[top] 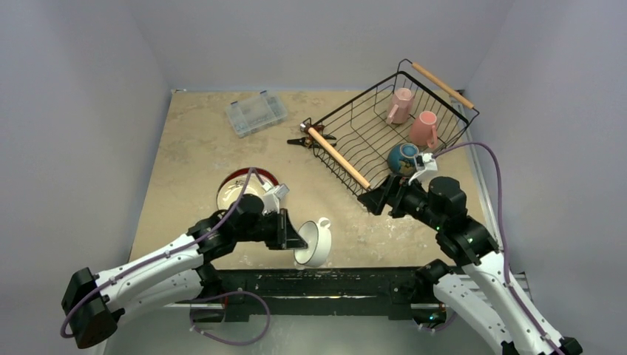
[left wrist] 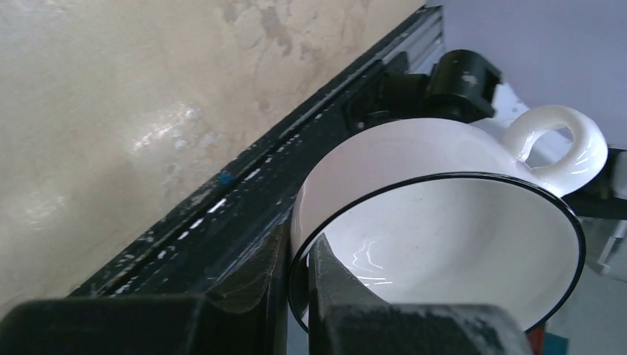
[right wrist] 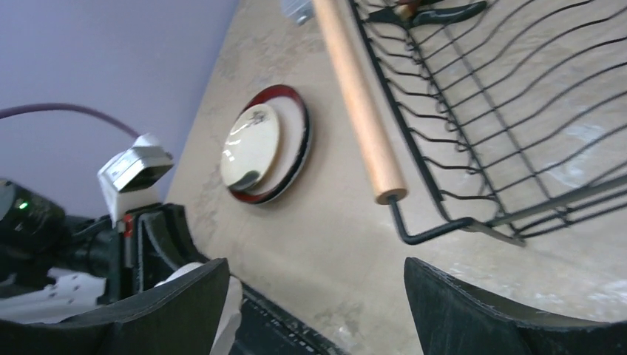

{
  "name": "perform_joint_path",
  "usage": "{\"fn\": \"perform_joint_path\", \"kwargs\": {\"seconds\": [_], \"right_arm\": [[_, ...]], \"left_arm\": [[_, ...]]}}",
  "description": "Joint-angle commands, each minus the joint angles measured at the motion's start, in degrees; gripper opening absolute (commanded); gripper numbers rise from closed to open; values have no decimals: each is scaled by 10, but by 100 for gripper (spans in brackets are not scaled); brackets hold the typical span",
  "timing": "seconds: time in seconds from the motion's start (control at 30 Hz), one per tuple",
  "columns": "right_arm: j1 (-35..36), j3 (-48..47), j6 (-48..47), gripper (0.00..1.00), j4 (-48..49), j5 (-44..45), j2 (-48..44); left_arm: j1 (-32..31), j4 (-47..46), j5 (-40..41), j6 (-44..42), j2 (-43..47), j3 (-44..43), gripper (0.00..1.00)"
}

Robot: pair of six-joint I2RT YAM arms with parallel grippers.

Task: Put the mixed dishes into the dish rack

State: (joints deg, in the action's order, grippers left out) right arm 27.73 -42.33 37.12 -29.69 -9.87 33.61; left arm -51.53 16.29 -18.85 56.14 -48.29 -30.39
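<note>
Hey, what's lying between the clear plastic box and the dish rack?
A small black-and-red hand tool, lying right by the wooden handle of the dish rack, apart from the clear plastic box. The top view shows it best.

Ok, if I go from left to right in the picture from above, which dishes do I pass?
Red-rimmed plate → white cup in the left gripper → blue bowl in the dish rack. The pink mugs overlap the bowl sideways, so I skip them.
</note>
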Motion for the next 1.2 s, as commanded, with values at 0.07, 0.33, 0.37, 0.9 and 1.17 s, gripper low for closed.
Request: {"fn": "perform_joint_path", "kwargs": {"seconds": [0.07, 0.33, 0.37, 0.9, 1.17], "right_arm": [[0, 50, 74, 91, 217, -227, -3], [42, 87, 124, 93, 340, -264, -18], [58, 88, 125, 93, 347, -257, -14], [347, 61, 132, 74, 574, -98, 157], [373, 45, 153, 70, 634, -24, 188]], "left_arm": [[19, -262, -96, 146, 81, 23, 0], [41, -565, -11, 309, 128, 101, 0], [41, -595, -6, 323, 118, 102, 0], [41, -959, 91, 411, -4, 175, 0], [42, -850, 79, 381, 60, 163, 0]]}}
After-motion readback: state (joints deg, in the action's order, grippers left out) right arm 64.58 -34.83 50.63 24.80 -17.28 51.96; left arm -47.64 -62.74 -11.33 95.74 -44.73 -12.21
